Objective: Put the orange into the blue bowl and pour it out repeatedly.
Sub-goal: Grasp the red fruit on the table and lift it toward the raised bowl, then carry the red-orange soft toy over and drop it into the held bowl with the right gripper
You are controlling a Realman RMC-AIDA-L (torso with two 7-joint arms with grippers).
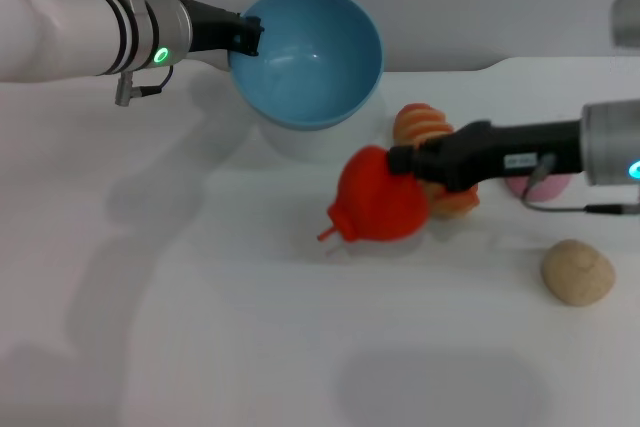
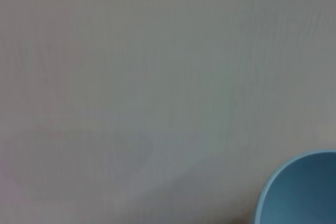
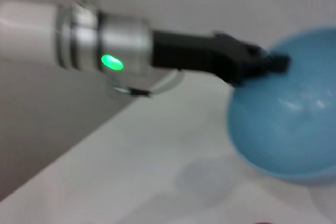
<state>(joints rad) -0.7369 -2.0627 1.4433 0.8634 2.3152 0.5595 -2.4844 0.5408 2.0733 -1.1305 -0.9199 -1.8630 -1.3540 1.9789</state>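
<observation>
Currently the right gripper (image 1: 400, 169) is closed on the orange (image 1: 378, 197), pinching its upper right side. The orange is held low over the table (image 1: 200, 327), stem pointing down-left; whether it touches the surface cannot be told.

Just behind the gripper a striped roll (image 1: 425, 127) is seen, partly hidden by the black wrist. A pink thing (image 1: 540, 187) is tucked behind the right arm, too covered to identify. A beige ball (image 1: 577, 272) lies well apart on the right.

The left gripper (image 1: 248, 35) is clamped on the rim of the bowl (image 1: 310, 57). The bowl is held raised and tilted, its mouth turned toward the camera and the orange. It is empty: only bare blue interior is seen in the head view. The white table lies beneath it, partly hidden. In the right wrist view the same grip on the rim is confirmed: left gripper (image 3: 273, 62), bowl (image 3: 289, 124). In the left wrist view only an edge of the bowl (image 2: 304, 192) is visible against a blank surface.

Status, as judged:
- Orange grasped, bowl grasped and presented: done.
- Orange into bowl: not yet done for this cycle. Orange sits below and right of the bowl mouth, near but apart.
- Left: lift and carry up-left to the mouth, release, then tip out. Task is repetitive, so the cycle count cannot be read.
</observation>
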